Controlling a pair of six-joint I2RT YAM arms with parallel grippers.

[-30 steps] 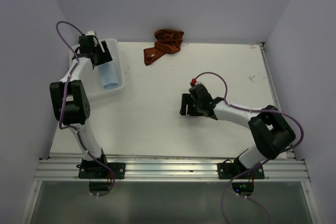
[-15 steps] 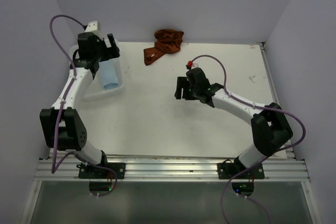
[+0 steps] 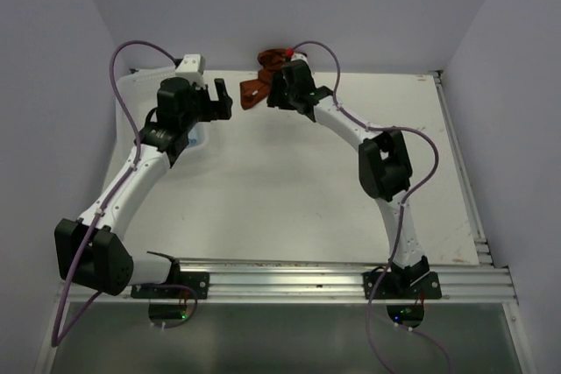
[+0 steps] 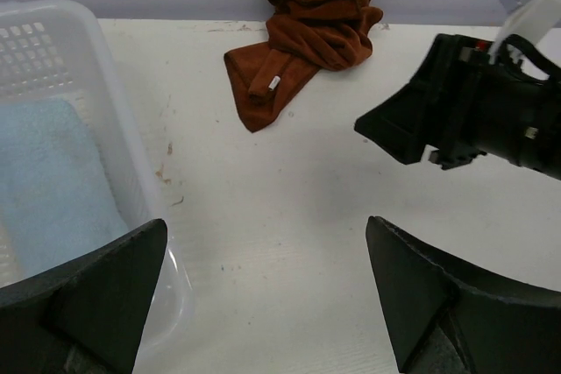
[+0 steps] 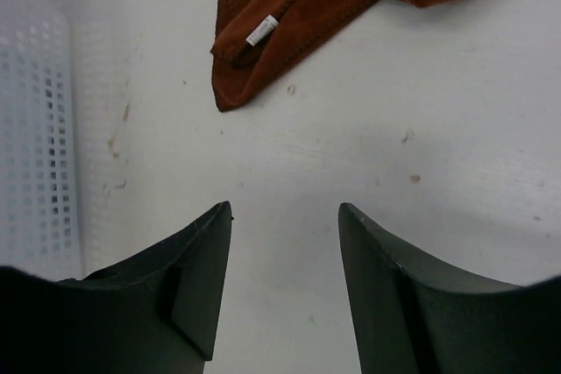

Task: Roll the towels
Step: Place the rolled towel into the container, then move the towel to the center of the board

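Note:
The rust towel lies crumpled at the table's back edge, one corner with a white tag trailing toward the front. The light blue towel lies in the white mesh basket at the left. My right gripper hovers just in front of the rust towel, open and empty, apart from the cloth. My left gripper hangs open and empty over bare table between basket and rust towel.
The basket sits against the left wall, partly hidden under my left arm in the top view. The two grippers are close together near the back wall. The right gripper's body shows in the left wrist view.
My left gripper left the basket, swung right over the table and opened wide. My right arm stretched from mid-table to the back, up to the rust towel, its jaws narrowing a little.

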